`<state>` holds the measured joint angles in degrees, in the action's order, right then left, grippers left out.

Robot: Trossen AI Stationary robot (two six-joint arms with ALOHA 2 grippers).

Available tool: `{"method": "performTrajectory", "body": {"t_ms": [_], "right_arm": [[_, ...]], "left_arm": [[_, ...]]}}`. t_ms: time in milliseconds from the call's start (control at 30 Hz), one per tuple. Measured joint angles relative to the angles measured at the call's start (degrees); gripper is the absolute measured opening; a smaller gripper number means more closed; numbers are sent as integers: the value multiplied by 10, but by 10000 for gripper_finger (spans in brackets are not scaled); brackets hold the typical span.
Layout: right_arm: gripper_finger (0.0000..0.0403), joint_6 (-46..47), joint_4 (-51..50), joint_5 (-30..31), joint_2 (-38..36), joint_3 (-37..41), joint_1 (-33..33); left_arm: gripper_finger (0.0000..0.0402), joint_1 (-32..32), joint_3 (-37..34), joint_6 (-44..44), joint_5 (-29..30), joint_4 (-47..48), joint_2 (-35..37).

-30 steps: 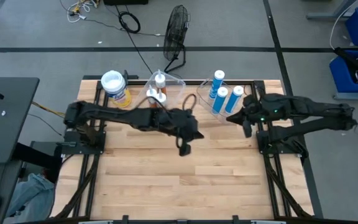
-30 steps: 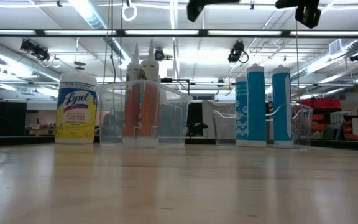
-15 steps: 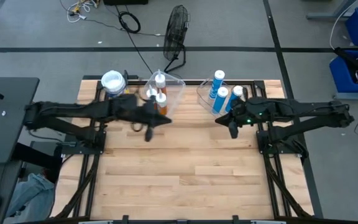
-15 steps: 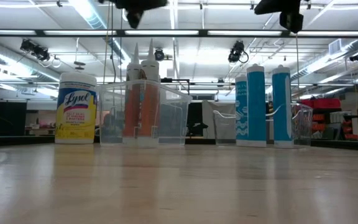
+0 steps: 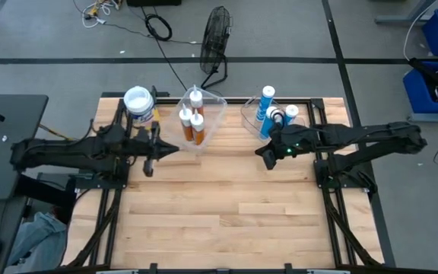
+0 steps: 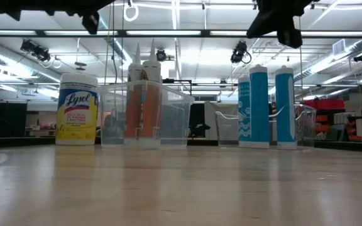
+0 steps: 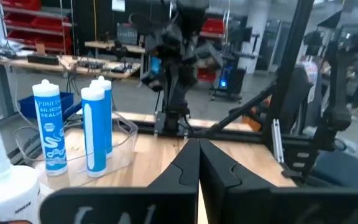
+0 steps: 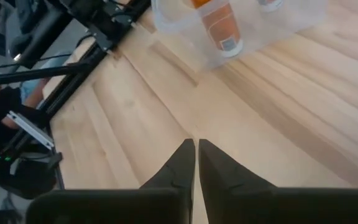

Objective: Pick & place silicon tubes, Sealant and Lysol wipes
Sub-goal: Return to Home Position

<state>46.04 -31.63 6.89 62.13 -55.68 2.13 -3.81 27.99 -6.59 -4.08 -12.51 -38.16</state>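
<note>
Table [image 5: 219, 221]: rectangular top of pale wooden planks, carried on a dark metal frame [image 5: 339, 228]. Three items stood directly on it, all in a row along the back edge.

1. Lysol wipes [image 5: 140, 104]: stout yellow canister with a round white lid, upright, nearest the back left corner.
2. Left transparent bin [image 5: 213, 106]: clear plastic, just beside the canister but not touching it, about the middle of the back edge. It held orange tubes [image 5: 196, 125], upright.
3. Right transparent bin [image 5: 251, 114]: clear plastic, toward the back right corner, apart from the left bin. It held blue-and-white tubes [image 5: 267, 103], upright.
</note>
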Motion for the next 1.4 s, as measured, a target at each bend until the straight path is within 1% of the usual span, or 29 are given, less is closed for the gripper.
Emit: {"method": "performTrajectory", "body": {"t_ms": [200,367,467,667,800,967,1200,1300,1400], "right_arm": [[25,-1,5,-3,23,0,0],[25,-2,6,-3,33,0,0],[25,-2,8,-3,37,0,0],[25,0,7,-3,40,0,0],[25,0,7,-3,40,0,0],[25,0,7,-3,40,0,0],[25,0,7,-3,40,0,0],[25,0,5,-3,39,0,0],[25,0,0,-3,39,0,0]], "left_arm": [[5,0,-64,-18,11,-16,89],[4,0,-121,-30,14,-73,152],[5,0,-149,-38,15,-86,183],[4,0,-200,-52,15,-117,233],[5,0,-239,-66,15,-182,258],[5,0,-272,-82,15,-215,284],[5,0,-275,-89,16,-160,298],[6,0,-275,-103,15,-97,304],[5,3,-275,-108,14,-54,313]]}}
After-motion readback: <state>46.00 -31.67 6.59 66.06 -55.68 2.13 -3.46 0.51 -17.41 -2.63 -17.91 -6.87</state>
